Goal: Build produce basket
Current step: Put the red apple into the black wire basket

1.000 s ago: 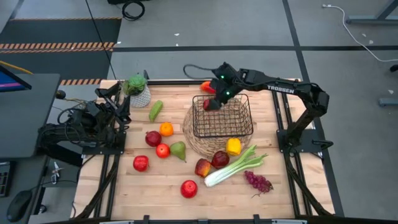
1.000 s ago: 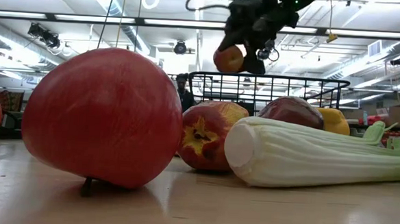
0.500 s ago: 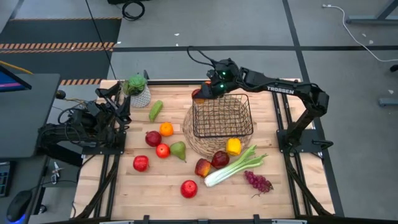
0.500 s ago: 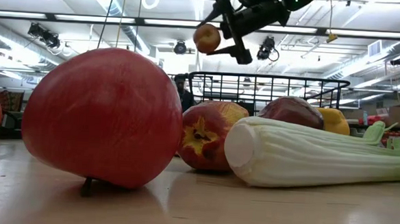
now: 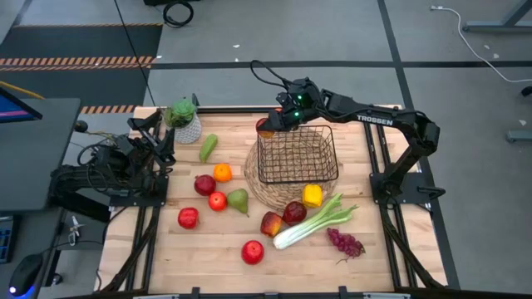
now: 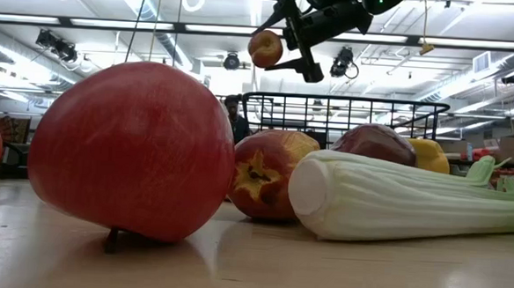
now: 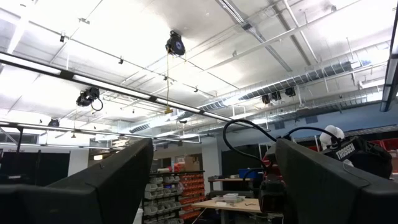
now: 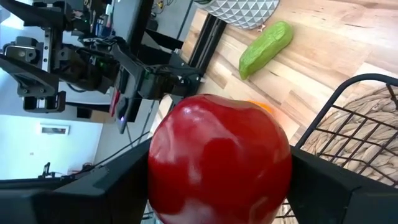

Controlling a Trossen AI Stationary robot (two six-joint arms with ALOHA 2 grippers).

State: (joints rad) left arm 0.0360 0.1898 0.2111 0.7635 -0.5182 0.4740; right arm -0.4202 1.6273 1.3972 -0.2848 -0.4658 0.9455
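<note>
Left gripper (image 7: 208, 180) parked at the table's left edge, fingers apart, empty. Right gripper (image 5: 268, 126) clamped on a red apple (image 5: 263, 127), hanging just beyond the basket (image 5: 297, 155) at its far-left corner. Released there, likely to drop outside the rim. Basket seemingly empty; most remaining produce (image 5: 218, 200) scattered nearer.

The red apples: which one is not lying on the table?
The apple gripped by the right gripper, raised beside the basket's far-left corner. The others lie on the table.
</note>
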